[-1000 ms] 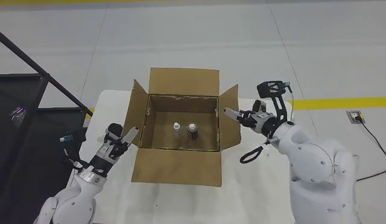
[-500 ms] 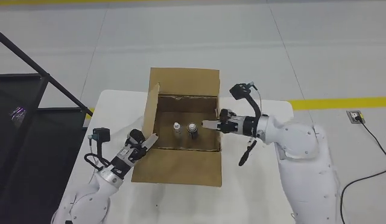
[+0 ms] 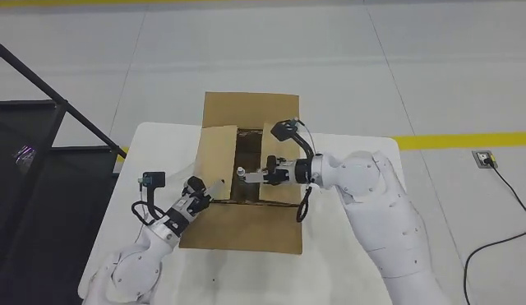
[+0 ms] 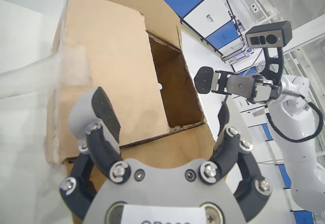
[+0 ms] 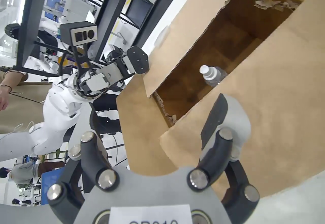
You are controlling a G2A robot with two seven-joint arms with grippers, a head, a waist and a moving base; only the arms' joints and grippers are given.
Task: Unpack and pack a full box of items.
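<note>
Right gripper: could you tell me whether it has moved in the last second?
Yes. The right gripper has travelled from outside the cardboard box's side flap inward, over its opening.

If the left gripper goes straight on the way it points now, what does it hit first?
Probably the cardboard flap, which lies directly ahead of the left gripper. I cannot tell how near it already is.

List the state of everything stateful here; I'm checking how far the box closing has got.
box, side flaps folded in with a gap between, near and far flaps open.
bottle, upright inside the box, capped.
left gripper, open, beside the box.
right gripper, open, over the box top.
</note>
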